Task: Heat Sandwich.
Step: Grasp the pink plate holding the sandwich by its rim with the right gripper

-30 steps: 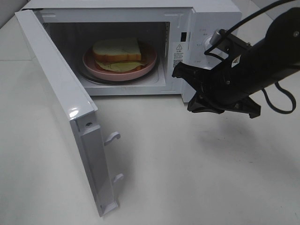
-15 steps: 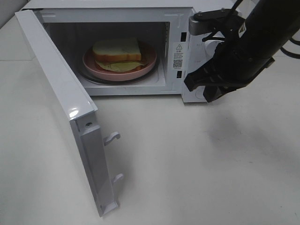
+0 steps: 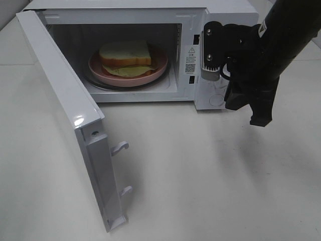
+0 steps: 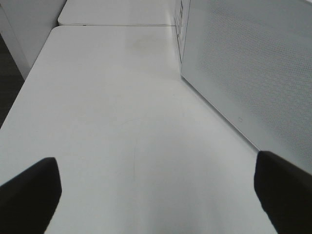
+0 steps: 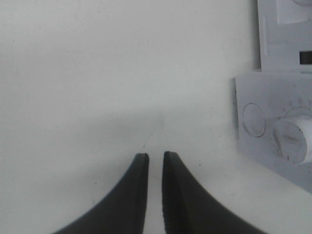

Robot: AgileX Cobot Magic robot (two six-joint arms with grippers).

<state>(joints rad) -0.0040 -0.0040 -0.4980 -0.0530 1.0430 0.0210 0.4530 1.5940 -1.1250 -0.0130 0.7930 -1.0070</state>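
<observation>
The sandwich (image 3: 125, 53) is sitting on a round pink plate (image 3: 160, 67) inside the microwave (image 3: 225, 11), with its pale filling poking out along the front edge, toward the opening. The plate is resting on the turntable (image 3: 98, 83). The microwave door (image 3: 60, 93) is standing wide open, swung out to the left, and its two latch hooks (image 3: 121, 146) are sticking out from its edge.

Just in front of the control panel (image 3: 214, 99), the right arm (image 3: 283, 35) is hanging over the table (image 3: 200, 181), pointing downwards. The right gripper (image 5: 152, 157) is showing its dark fingers almost together, with only a thin slit between them, and it is gripping nothing. A white knob (image 5: 292, 141) on the panel is lying just beside it.

The left gripper (image 4: 156, 195) is hovering high over the table on the outer side of the door, well away from the sandwich. Its fingers (image 4: 29, 195) are spread as wide as they go, and nothing is lying between them.
</observation>
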